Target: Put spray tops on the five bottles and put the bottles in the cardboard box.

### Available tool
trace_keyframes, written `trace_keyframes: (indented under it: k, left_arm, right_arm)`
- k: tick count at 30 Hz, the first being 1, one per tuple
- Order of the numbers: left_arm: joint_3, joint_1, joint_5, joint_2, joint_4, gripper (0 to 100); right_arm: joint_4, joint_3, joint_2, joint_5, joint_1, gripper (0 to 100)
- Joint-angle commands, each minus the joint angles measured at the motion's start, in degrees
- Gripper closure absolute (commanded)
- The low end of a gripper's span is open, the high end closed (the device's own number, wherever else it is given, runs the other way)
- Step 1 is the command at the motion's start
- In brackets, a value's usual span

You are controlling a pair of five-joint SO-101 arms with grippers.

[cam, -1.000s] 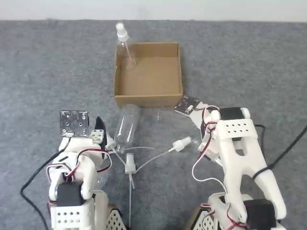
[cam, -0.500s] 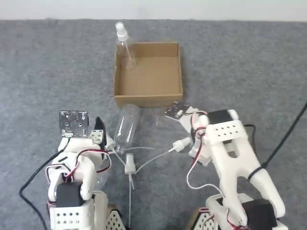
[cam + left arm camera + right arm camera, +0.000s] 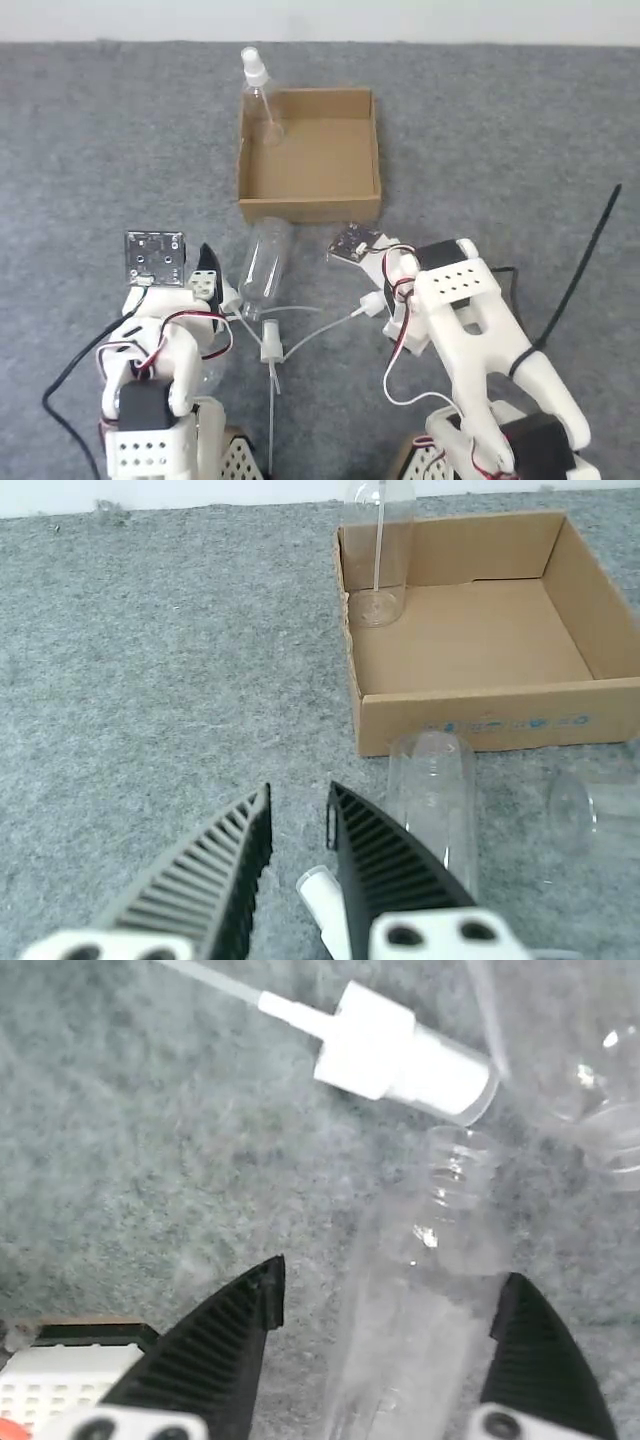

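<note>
Swung inward since a second ago, the right gripper (image 3: 390, 1285) hangs with jaws wide apart astride an uncapped bottle (image 3: 425, 1260), likely to steady it for the spray top (image 3: 400, 1055) lying just beyond its neck; the left gripper (image 3: 298, 798), fingers slightly parted and holding nothing, sits short of the cardboard box (image 3: 480, 715)

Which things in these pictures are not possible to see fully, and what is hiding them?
High view: the right arm covers the right gripper and the clear bottle under it.
Left wrist view: the picture edge cuts off the standing bottle in the cardboard box.
Left wrist view: the left gripper hides part of a spray top.
</note>
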Motion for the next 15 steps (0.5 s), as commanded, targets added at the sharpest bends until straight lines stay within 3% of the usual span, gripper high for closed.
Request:
trace_keyframes:
  k: [1, 9, 15]
  left_arm:
    - [0.0, -0.3, 0.2, -0.8, -1.1, 91]
    - [0.0, -0.3, 0.2, -0.8, -1.1, 91]
    - [0.0, -0.3, 0.2, -0.8, -1.1, 91]
  right_arm:
    - [-2.1, -0.3, -1.0, -0.2, -0.4, 72.9]
    - [-5.1, -0.5, 4.4, -0.2, -0.3, 73.1]
    - [-6.1, -2.0, 8.0, -0.1, 3.9, 73.1]
